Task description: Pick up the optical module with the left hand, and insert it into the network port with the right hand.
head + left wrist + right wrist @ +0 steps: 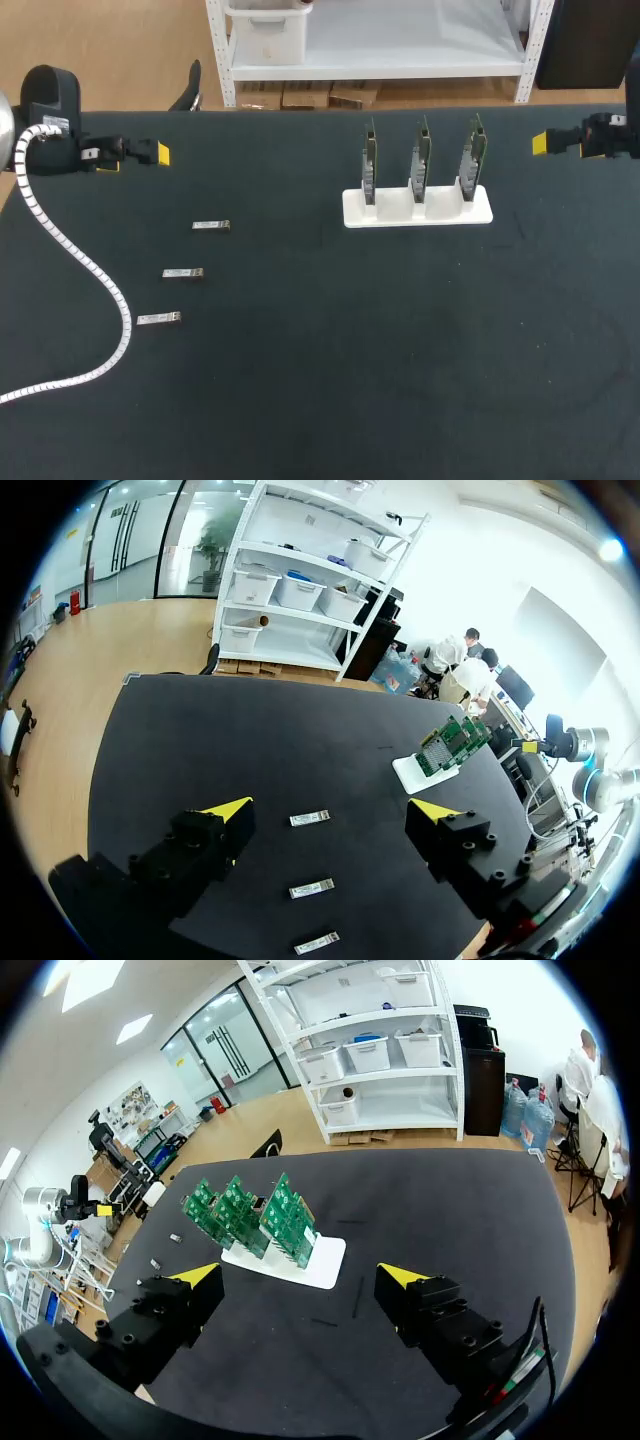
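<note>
Both arms sat at the far corners of the surface (330, 400), well apart from the work, which read as a start pose with no step of the task done. The left hand (332, 808) had its fingers spread wide with nothing between them, hanging above the surface on its own side. Ahead of it lay three optical modules, the far one (211, 226), the middle one (183, 273) and the near one (159, 319). They lay flat in a slanted row, spaced apart, probably so that open fingers could drop over one without nudging its neighbour. Being on the left side, they suited a pickup by that arm.

The right hand (300, 1275) was likewise open and empty, facing the white holder (418, 213) on its side of the surface. Three green network cards (422, 160) stood upright in it, side by side with gaps between, which I judged kept each port reachable from the side. The ports themselves were too small to make out. The likely first move was the left hand descending on one module, long sides between the fingers
</note>
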